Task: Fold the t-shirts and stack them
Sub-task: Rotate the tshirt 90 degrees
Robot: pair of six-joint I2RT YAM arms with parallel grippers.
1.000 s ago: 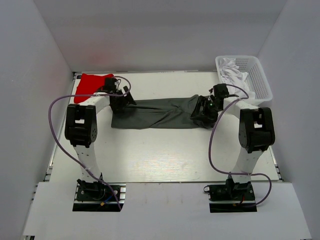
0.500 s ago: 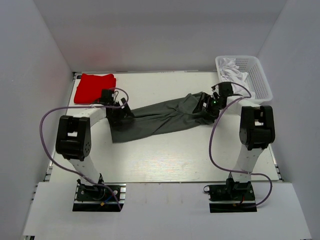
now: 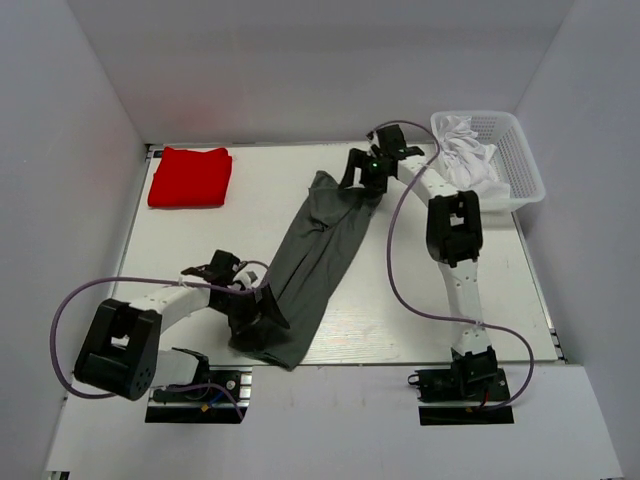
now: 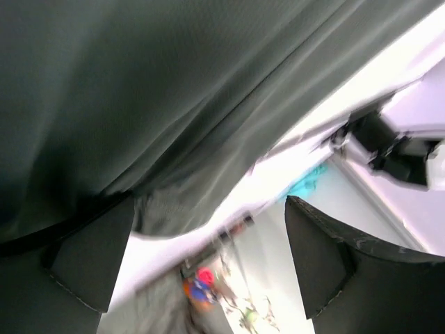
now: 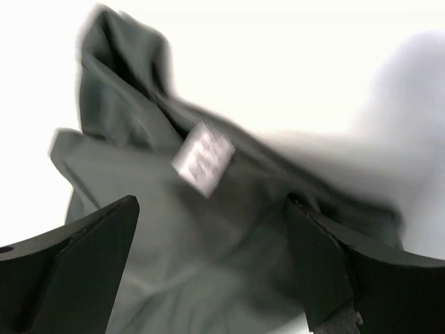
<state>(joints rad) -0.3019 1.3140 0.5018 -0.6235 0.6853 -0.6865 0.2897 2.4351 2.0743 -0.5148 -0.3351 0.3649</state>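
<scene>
Item 1. Left end effector [image 3: 255,312]. We recorded it at the near end of the grey t-shirt, low over the table [image 3: 400,300]. In its wrist view the fingers stood wide apart with grey cloth draped across the upper part of the frame. We logged it as released, with nothing clamped between the fingers.

Item 2. Grey t-shirt [image 3: 315,255], our landmark. It lay on the table as a long, rumpled strip. It ran diagonally from the near edge, by the left arm's base, up and rightward toward the far side. We saw it folded lengthwise, not yet folded up shorter.

Item 3. Right end effector [image 3: 362,172]. It hovered at the far end of the grey t-shirt. Its wrist view showed the fingers spread wide, with the cloth and a pale label [image 5: 203,158] below and between them. We logged it as released too.

Item 4. Red t-shirt [image 3: 190,177]. It lay to the left of the grey t-shirt's far end, well apart from it, as a compact, tidy rectangle.

Item 5. White basket [image 3: 520,160]. It stood to the right of the grey t-shirt's far end and held crumpled white cloth [image 3: 465,140].

Status. We judged the red t-shirt's fold to be done. The grey one had yet to be folded up shorter, and no stack had been made. By our estimate the job stood roughly at its midpoint.
</scene>
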